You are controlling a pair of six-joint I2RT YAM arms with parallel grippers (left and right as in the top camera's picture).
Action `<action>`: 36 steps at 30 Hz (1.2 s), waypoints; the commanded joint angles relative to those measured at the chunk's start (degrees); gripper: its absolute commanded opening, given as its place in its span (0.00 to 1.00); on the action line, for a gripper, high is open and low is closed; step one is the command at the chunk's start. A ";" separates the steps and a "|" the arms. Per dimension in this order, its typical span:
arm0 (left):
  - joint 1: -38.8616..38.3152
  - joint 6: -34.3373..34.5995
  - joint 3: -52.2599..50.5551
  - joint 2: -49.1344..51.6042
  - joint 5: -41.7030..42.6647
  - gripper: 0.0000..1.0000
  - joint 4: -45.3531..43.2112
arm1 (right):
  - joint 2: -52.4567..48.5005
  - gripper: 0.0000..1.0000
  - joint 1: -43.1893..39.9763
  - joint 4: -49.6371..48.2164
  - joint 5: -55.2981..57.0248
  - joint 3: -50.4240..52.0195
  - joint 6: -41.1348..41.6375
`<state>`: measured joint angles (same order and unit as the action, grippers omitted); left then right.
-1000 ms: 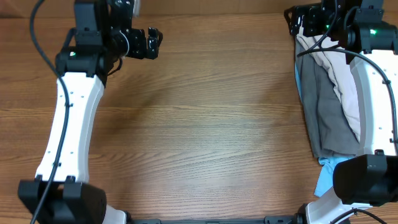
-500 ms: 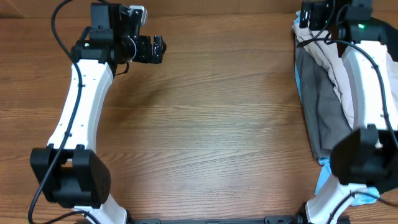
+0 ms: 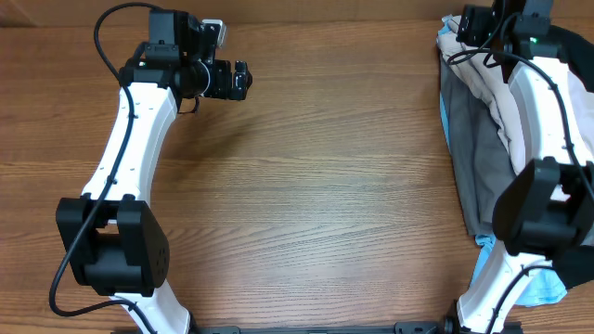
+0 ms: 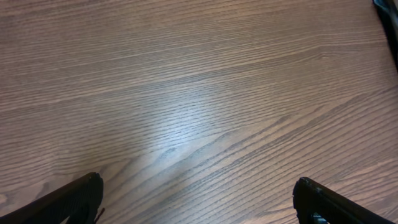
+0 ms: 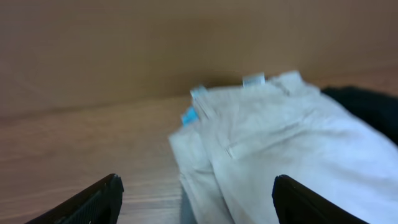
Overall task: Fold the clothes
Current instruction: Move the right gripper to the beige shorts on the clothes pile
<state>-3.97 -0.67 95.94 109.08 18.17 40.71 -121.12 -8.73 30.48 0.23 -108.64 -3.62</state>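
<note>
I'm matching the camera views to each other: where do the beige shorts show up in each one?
Overhead: the beige shorts lie at the top right edge, on a grey garment.
Left wrist: not in it; almost all bare wood.
Right wrist: the shorts fill the centre to lower right.
Shared landmark: the wooden table, seen in all three views.

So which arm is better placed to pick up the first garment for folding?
Right. The right pincer is open right at the beige shorts atop the clothes pile at the right edge of the table; the left pincer is far across, over bare wood.
</note>
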 commanded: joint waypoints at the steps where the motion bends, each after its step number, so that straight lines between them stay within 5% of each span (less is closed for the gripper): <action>1: -0.74 -1.53 1.29 0.22 -0.66 1.00 -0.24 | -5.44 0.83 -0.42 -0.20 2.80 -0.81 0.20; 13: -0.98 -1.53 0.90 0.33 -0.79 1.00 1.03 | -13.40 0.79 -3.10 -3.54 6.38 -0.81 -2.36; 20: -0.98 -1.53 0.81 0.33 -0.79 1.00 0.17 | -13.60 0.55 -5.14 -3.80 6.36 -0.79 -2.34; 24: -1.01 -1.51 0.81 0.33 -0.76 1.00 -0.24 | -13.60 0.26 -5.11 -3.76 6.38 -0.81 -2.34; 26: -1.01 -1.51 0.81 0.33 -0.79 1.00 -0.26 | -13.57 0.04 -5.11 -3.10 6.43 -0.85 -2.12; 36: -0.87 2.16 2.43 0.20 -0.79 0.97 -2.80 | 0.04 0.04 -0.61 14.36 2.43 -6.73 3.50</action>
<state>-4.54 -0.32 95.94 109.10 17.65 37.91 -130.65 -12.36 41.39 5.30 -111.72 -1.69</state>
